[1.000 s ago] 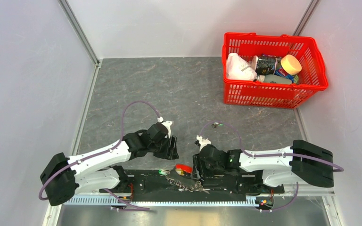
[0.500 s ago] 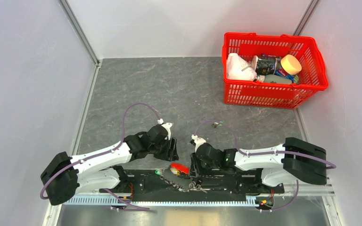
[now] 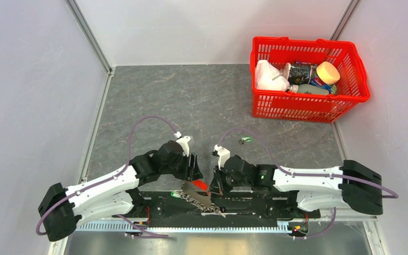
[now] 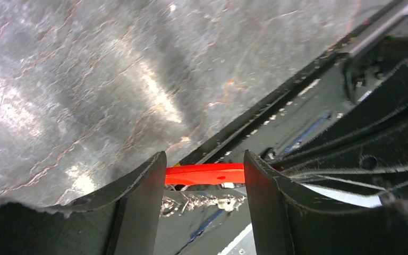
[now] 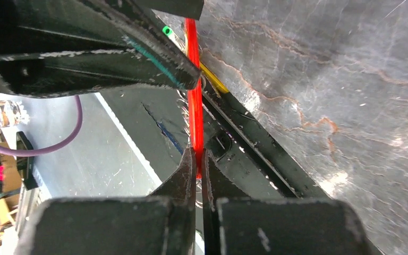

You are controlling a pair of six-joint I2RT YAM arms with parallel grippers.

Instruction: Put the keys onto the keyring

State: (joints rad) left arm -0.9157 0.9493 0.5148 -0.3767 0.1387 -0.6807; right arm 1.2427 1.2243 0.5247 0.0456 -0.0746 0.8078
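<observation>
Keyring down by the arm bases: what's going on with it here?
Both arms are on the keyring, just in front of their bases. The right pincer is closed on its red part. The left pincer has its fingers apart with that red part spanning the gap; whether it grips is unclear. A silvery cluster of keys sits by the ring. One loose key with a green tag lies apart on the table.

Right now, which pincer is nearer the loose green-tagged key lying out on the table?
Right. The key lies beyond the right pincer, toward its right; the left pincer sits farther left, on the keyring's other side.
</observation>
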